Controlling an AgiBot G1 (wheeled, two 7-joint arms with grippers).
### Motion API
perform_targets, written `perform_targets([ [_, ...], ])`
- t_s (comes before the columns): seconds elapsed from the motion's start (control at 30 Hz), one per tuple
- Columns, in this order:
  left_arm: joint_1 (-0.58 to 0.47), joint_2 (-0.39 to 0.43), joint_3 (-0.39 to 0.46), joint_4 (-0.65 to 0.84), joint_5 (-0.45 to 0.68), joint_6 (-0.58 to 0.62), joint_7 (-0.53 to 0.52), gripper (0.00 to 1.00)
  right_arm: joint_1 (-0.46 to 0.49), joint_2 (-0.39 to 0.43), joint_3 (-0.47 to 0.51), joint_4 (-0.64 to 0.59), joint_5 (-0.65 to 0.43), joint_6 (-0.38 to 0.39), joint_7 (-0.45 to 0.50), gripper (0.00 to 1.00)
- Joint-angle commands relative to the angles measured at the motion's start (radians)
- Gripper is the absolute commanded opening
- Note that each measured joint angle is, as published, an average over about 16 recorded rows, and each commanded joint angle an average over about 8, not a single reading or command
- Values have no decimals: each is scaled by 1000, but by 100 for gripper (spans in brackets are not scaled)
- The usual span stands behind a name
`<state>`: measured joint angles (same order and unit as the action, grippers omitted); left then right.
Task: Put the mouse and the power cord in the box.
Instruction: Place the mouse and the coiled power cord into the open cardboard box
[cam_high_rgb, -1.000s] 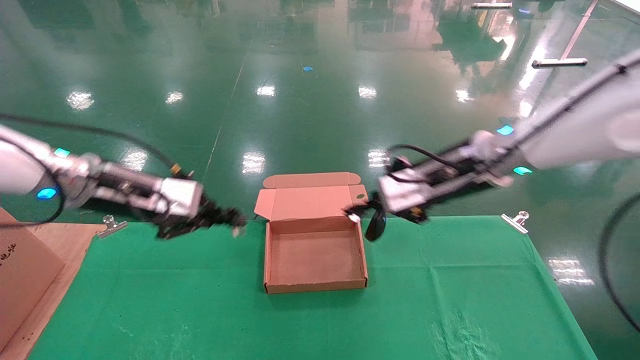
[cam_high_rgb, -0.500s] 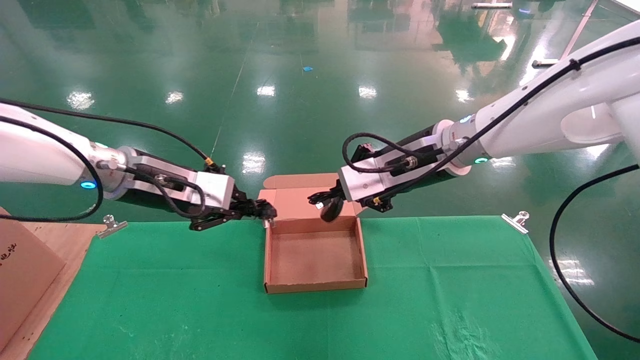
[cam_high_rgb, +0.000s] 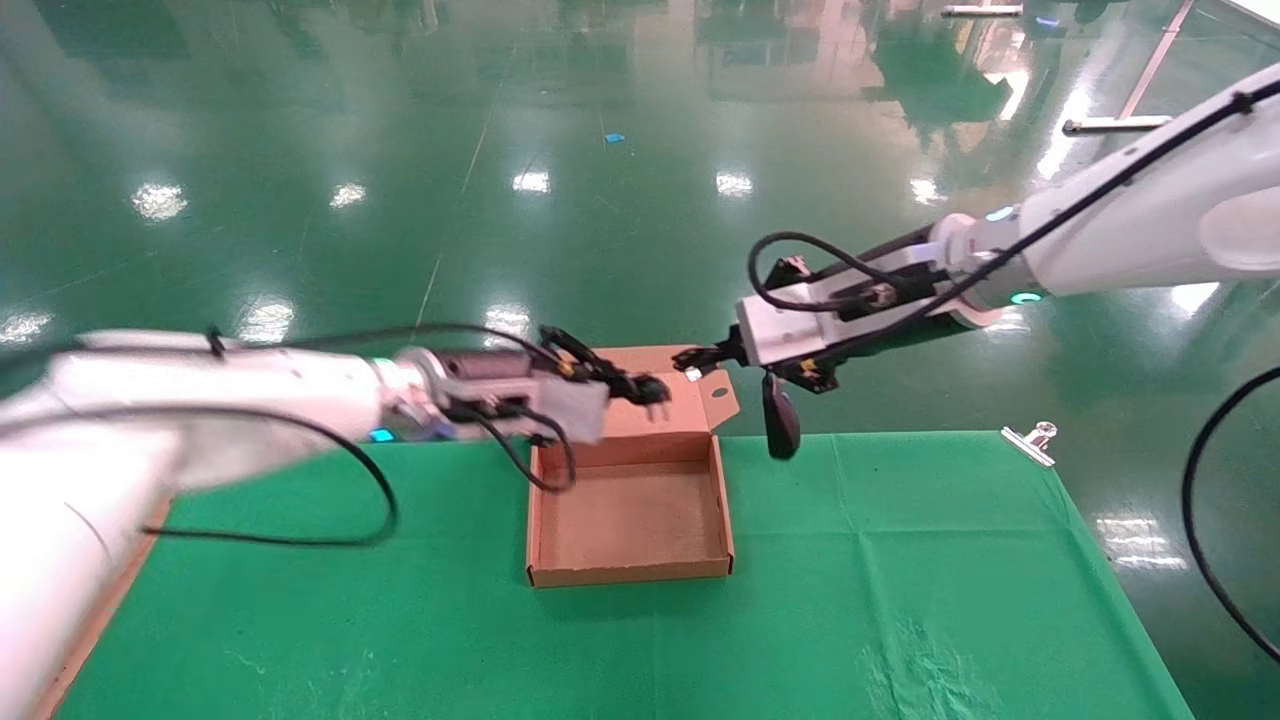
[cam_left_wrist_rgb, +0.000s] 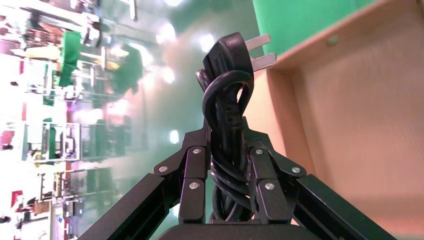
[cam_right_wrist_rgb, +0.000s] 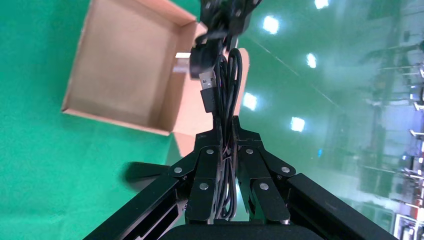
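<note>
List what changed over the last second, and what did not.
The left gripper, shut on the power cord, swung right from beside the box to above its far edge. The right gripper, holding the mouse by its wire, went in over the lid, then pulled back right; the mouse hangs outside the box. Box unmoved and empty, lid open.

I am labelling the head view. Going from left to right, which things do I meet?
Left gripper holding the power cord → the box → right gripper → the mouse hanging by its wire → metal clip.
</note>
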<state>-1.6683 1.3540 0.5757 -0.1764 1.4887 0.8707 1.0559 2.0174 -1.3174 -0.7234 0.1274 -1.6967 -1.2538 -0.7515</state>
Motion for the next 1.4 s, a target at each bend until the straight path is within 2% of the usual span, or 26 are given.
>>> perform_targets([
  [0.03,42,14,-22,-25,-36,-29,43,0,6,8,0,-16,2,-18,-15,0],
  [0.17,141,21,5,-111,-85,-129,87,0,14,18,2,-42,7,-49,-42,0],
  [0.4,254,21,120,-233,-153,-323,127,1,19,19,7,-73,14,-70,-72,0],
  [0.47,266,20,155,-247,-177,-346,115,12,17,19,7,-79,16,-74,-80,0],
  [0.5,270,20,173,-250,-188,-351,106,21,15,19,8,-82,16,-76,-84,0],
  [0.67,271,18,255,-253,-239,-354,60,81,4,21,9,-98,18,-77,-96,0],
  [0.73,269,17,282,-254,-257,-358,50,94,0,21,9,-104,19,-75,-98,0],
  [0.77,267,17,294,-254,-266,-361,46,98,-2,20,10,-106,19,-74,-99,0],
  [1.4,242,14,457,-254,-421,-413,39,100,-11,6,8,-117,18,-87,-106,0],
])
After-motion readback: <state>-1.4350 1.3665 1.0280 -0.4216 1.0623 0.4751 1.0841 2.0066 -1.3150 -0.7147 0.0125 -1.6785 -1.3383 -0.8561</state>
